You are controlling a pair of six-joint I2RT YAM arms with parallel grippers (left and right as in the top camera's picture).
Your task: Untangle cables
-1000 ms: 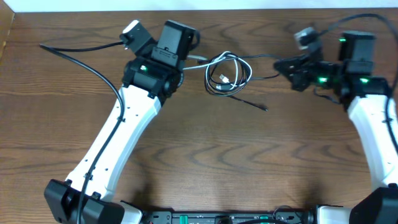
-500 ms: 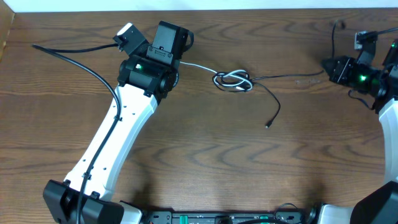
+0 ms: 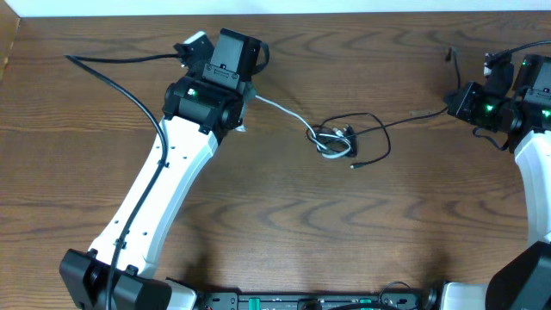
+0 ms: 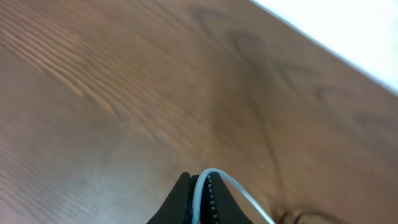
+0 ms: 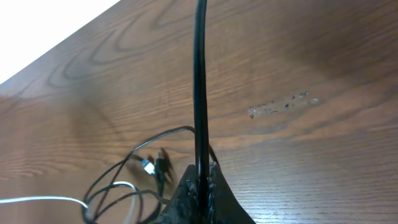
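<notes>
Between our claws on the desk [image 3: 258,224], the cables [image 3: 375,118] sit in a small knot [image 3: 334,140]: partway, not yet free. Left of the knot, our left claw [image 4: 200,186] is clamped on the white cable [image 3: 282,109]. Right of it, our right claw [image 5: 200,182] grips the black cable [image 5: 199,93].

White arm links [image 3: 164,185], black joints [image 3: 209,105] (green LEDs [image 3: 488,108]).

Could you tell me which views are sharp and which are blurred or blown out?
Overhead: sharp, evenly lit, table grain and cable knot clear. Left wrist: soft throughout, white cable hazy, top-right corner blown out. Right wrist: grain fairly crisp, black cable near the lens soft, top-left corner blown out.
</notes>
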